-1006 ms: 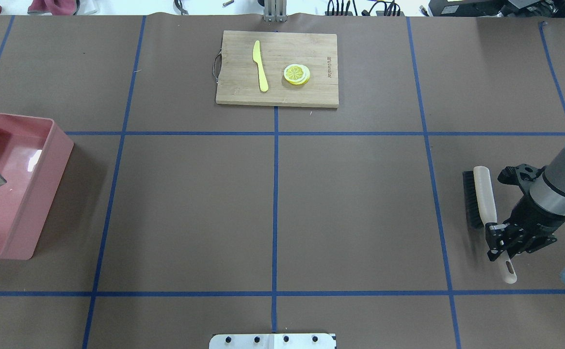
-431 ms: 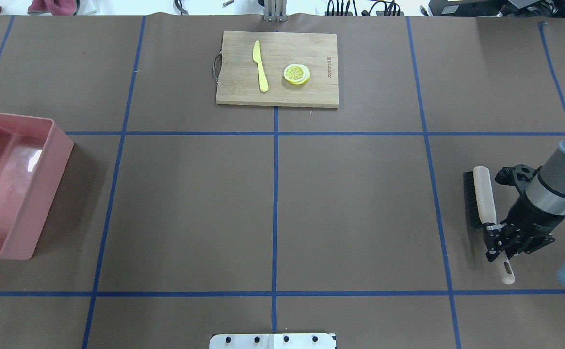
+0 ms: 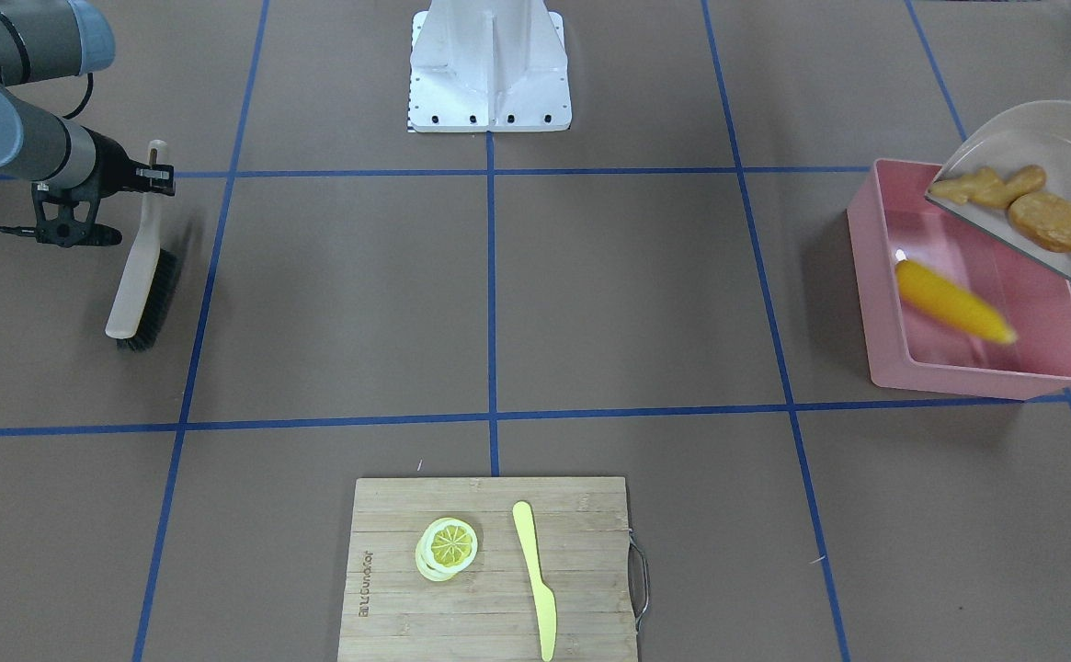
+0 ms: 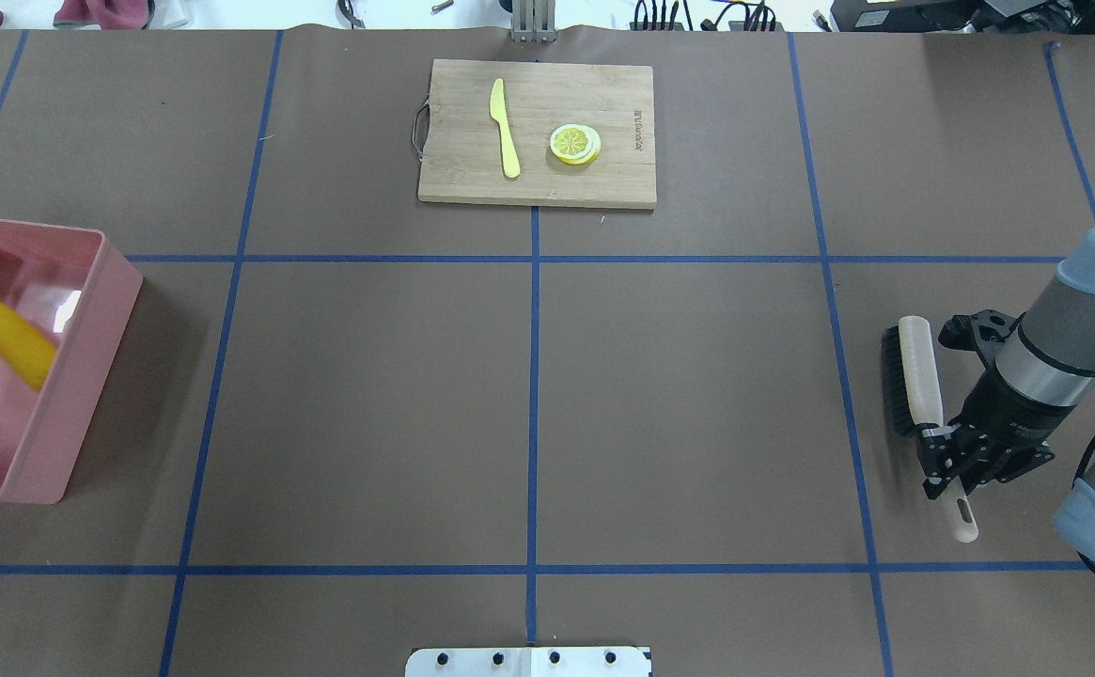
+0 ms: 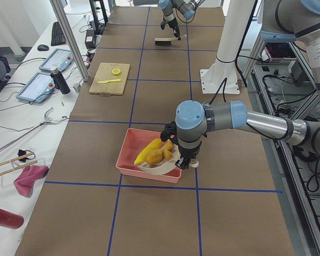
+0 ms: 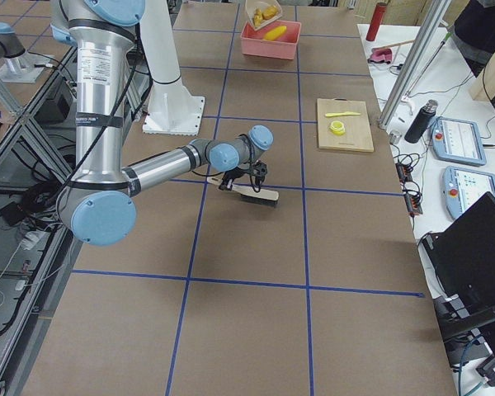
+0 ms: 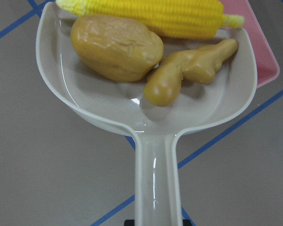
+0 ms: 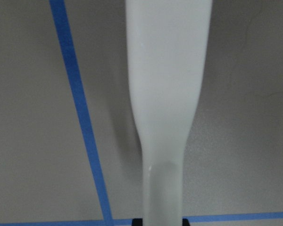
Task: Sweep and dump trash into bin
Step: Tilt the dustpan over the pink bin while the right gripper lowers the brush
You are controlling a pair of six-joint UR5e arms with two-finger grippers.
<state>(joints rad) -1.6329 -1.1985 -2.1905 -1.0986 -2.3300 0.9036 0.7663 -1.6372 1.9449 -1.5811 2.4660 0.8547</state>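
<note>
**Corn cob tumbles into the bin, two pieces yet to go**

The left gripper [image 5: 185, 161] is clamped on the handle of the dustpan [image 3: 1041, 129] and tips it over the pink bin [image 3: 958, 379] at the table's left end. The corn cob [image 3: 953, 301] is a blur inside the bin. The ginger root [image 3: 985, 187] and potato [image 3: 1050, 221] sit near the pan's lip.

These toy foods look light, hard and smooth, and the pan is glossy. They should slide and roll freely, so they are best moved by steering the pan's handle, not by pinching.

On the right, the right gripper [image 4: 946, 461] grips the handle of the brush [image 4: 914, 376], bristles down.

A moment ago the overhead view showed no corn in the bin. The brush has also shifted slightly leftward.
</note>
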